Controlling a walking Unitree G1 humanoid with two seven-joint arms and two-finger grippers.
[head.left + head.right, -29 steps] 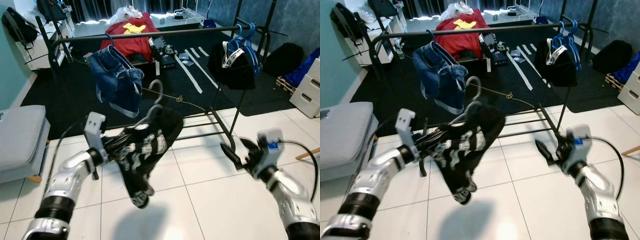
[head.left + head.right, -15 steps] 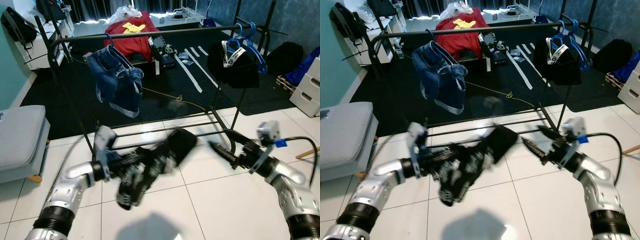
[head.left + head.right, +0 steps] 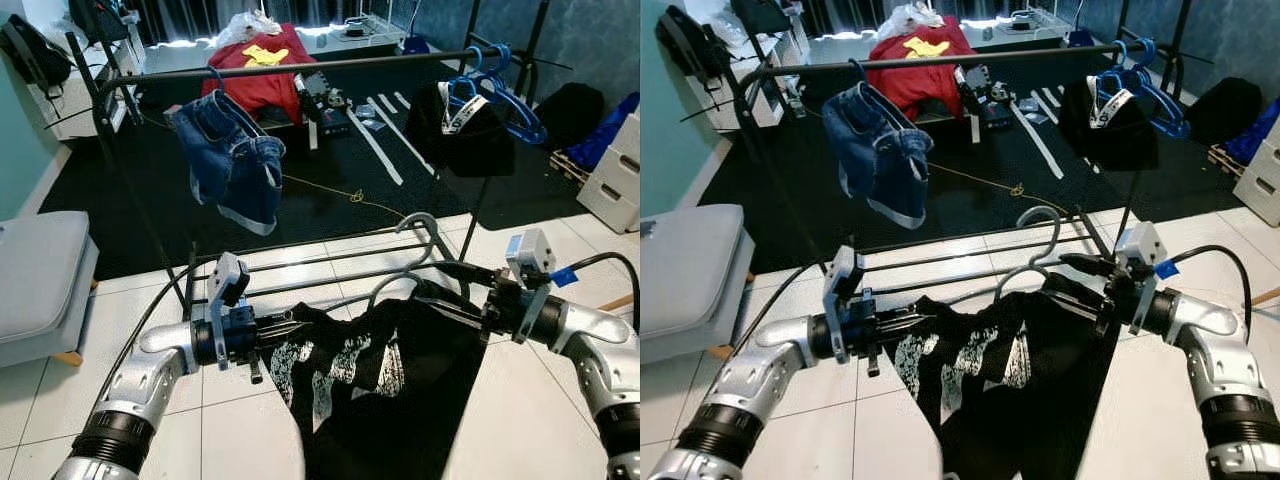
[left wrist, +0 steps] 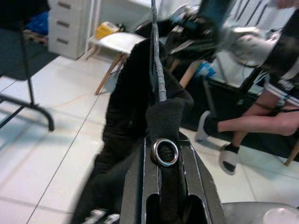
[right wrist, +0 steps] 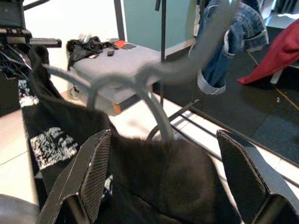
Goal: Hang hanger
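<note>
A grey wire hanger [image 3: 418, 222] carries a black garment with white print [image 3: 380, 385] and lies roughly level between my two grippers, low over the tiles. My left gripper [image 3: 290, 328] is shut on the hanger's left end, with cloth bunched between its fingers [image 4: 140, 186]. My right gripper [image 3: 445, 285] is at the hanger's right shoulder, open. In the right wrist view its fingers [image 5: 93, 172] stand wide apart on either side of the garment's top and the hook's neck. The black rack rail [image 3: 300, 67] runs across above and beyond.
Denim shorts [image 3: 230, 160] hang on the rail's left part, and a dark garment on blue hangers [image 3: 470, 125] at its right. The rack's lower bars [image 3: 330, 262] cross just ahead. A grey seat [image 3: 40, 280] is left, white drawers [image 3: 620, 175] right. A person's legs [image 4: 233, 140] show in the left wrist view.
The garment hung bunched from the left gripper alone. It swung down, and the right gripper closed in on the hanger's right end. Now it is spread between both grippers with the hook up.
</note>
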